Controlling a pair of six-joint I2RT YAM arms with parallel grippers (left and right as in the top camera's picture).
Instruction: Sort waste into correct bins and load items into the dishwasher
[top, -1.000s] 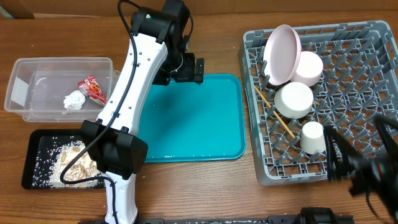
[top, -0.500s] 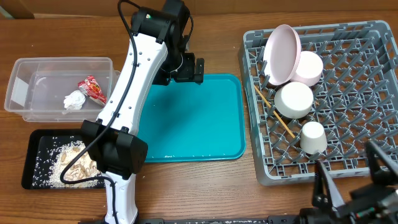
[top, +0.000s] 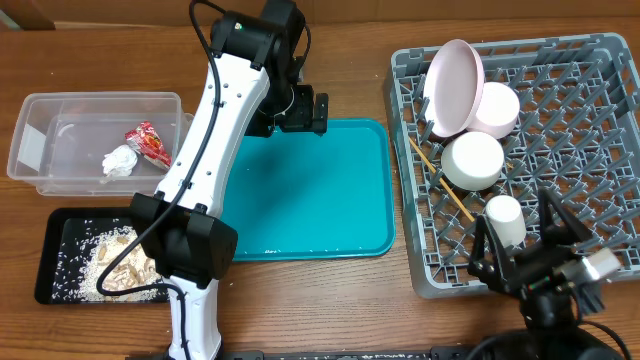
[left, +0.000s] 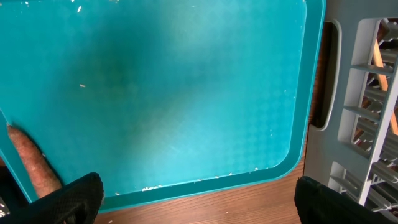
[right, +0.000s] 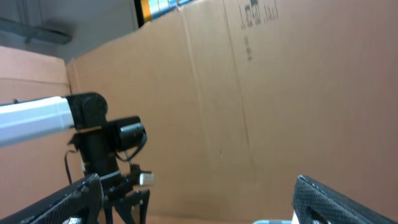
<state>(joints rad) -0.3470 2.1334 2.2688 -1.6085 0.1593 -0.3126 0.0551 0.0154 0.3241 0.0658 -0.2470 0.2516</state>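
Observation:
The red-and-white wrapper (top: 148, 142) and the white tissue (top: 120, 160) lie in the clear tub (top: 60, 110). Pale food scraps (top: 120, 262) lie in the black tray (top: 60, 285). The grey dish rack (top: 580, 120) holds the pinkish plate (top: 455, 85), two white bowls (top: 496, 110) (top: 472, 160), the white cup (top: 503, 218) and the chopsticks (top: 440, 183). My left gripper (top: 303, 112) (left: 196, 199) is open and empty above the teal tray (left: 174, 87). My right gripper (top: 520, 248) (right: 196, 199) is open and empty at the rack's front edge, near the cup, and faces a cardboard wall.
The teal tray (top: 310, 190) lies mid-table with a few rice grains along its rim. The rack's edge (left: 367, 112) stands just right of it. A cardboard wall (right: 249, 93) stands behind the table. The left arm (top: 215, 130) reaches over the tray's left side.
My right arm has swung from the table's right front corner to the rack's front edge and now points up toward the back. The left arm has not moved.

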